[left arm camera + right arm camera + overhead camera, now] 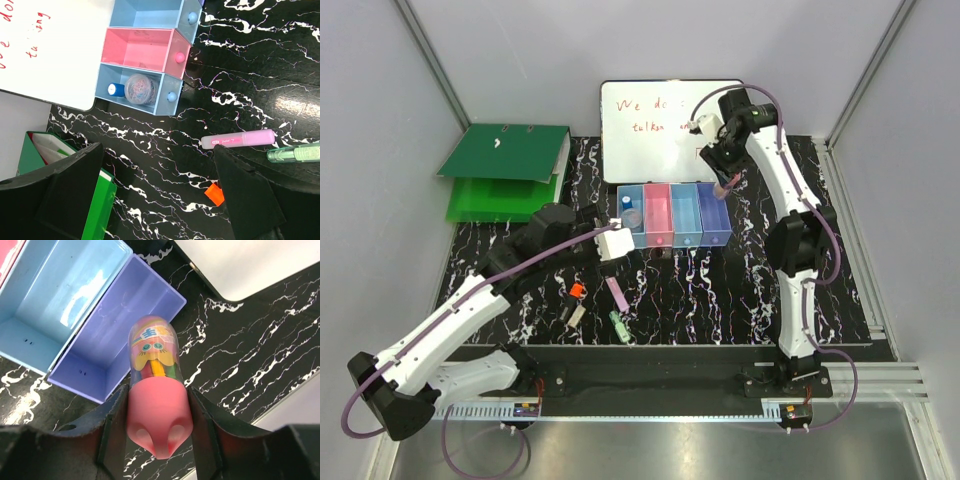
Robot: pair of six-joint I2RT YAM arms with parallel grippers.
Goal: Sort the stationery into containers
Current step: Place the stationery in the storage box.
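Note:
My right gripper (157, 390) is shut on the pink-capped tube (152, 350) and holds it over the back right edge of the purple-blue bin (120, 325), last of the four joined containers (670, 215). In the top view the tube (723, 187) hangs at that bin's back. A round clear tub and a small blue cylinder lie in the leftmost light blue bin. My left gripper (159, 150) is open above the tabletop with nothing between its fingers. The lilac stick (237, 139), green clip-like piece (295, 153) and orange-red piece (215, 194) lie by its right finger. A small grey-white block (574, 314) rests nearby.
A white whiteboard (665, 125) with red writing stands behind the bins. A green ring binder (505, 170) lies at the back left, close to my left gripper (582, 240). The pink bin (142, 50) and the second light blue bin (60, 290) hold nothing.

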